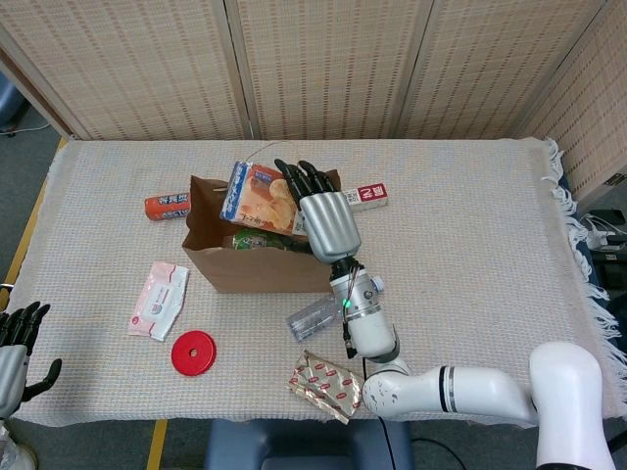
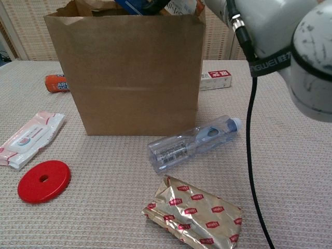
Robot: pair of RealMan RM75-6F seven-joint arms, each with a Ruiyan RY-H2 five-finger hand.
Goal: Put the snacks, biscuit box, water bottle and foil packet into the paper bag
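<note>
My right hand (image 1: 324,221) is open beside the blue biscuit box (image 1: 257,196), which leans in the open mouth of the brown paper bag (image 1: 257,269), the box's lower end dipping below the rim. A green snack pack (image 1: 271,241) lies inside the bag. The water bottle (image 1: 315,313) lies on its side in front of the bag, partly hidden by my right forearm, and shows whole in the chest view as the water bottle (image 2: 192,145). The foil packet (image 1: 327,385) lies near the front edge. My left hand (image 1: 18,345) hangs off the table's front left corner, fingers apart and holding nothing.
A pink wipes pack (image 1: 158,300) and a red disc (image 1: 193,352) lie left of the bag. An orange tube (image 1: 167,206) sits behind the bag's left side, and a white-and-red carton (image 1: 364,197) behind its right. My right arm (image 2: 282,49) fills the chest view's upper right.
</note>
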